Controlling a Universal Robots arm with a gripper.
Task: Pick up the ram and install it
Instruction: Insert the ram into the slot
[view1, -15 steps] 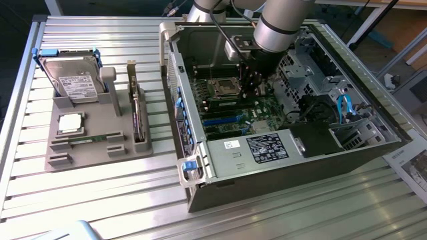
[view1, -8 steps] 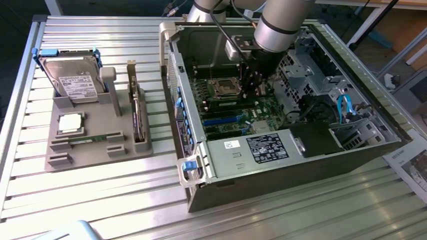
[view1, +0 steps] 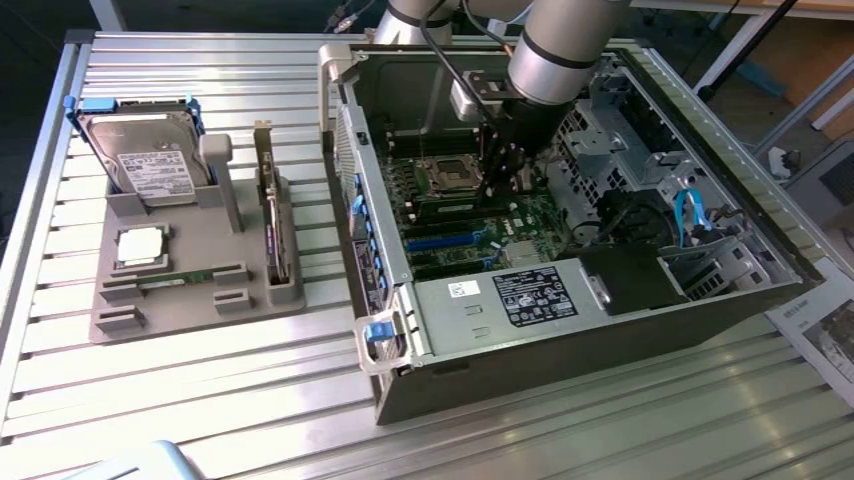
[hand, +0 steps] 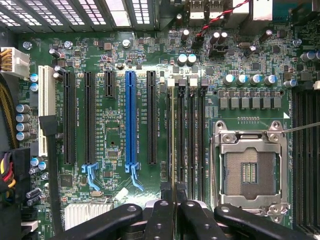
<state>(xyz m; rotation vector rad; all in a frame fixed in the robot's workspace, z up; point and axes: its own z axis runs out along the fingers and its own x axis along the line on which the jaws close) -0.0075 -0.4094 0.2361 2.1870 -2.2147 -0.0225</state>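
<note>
Exterior view: a grey moulded parts tray (view1: 200, 310) sits well apart from the jaws. The black two-finger gripper (view1: 507, 165) hangs inside the open dark metal computer case (view1: 534, 365).

Wrist view: the jaws are nearly closed, pinching the thin green ram stick (hand: 173, 150) edge-on over the black memory slots (hand: 192, 145), with the silver processor socket (hand: 250, 167) beside them.

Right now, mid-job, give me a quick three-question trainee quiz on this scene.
1. True or false: the CPU socket is empty.
2. The fingers hold: A a screwdriver, B the ram, C nothing?
3. Fill in: the card slot flanked by black ones is ___.
Key: 1 true; 2 B; 3 blue.
</note>
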